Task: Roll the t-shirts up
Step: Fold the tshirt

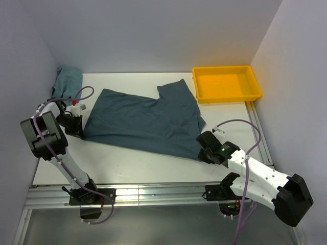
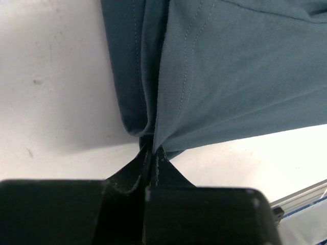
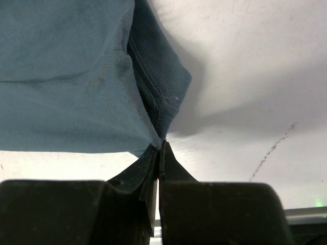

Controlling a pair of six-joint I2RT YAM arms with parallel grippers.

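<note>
t-shirt point(image 1: 145, 120) lengthwise left-right (hem left)

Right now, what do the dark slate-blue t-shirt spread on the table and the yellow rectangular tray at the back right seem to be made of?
The dark slate-blue t-shirt looks like soft, matte knit fabric, probably cotton: fine weave, stitched hems and limp folds show in the wrist views. The yellow rectangular tray looks like smooth moulded plastic, faintly glossy: even colour, rounded rim.
</note>
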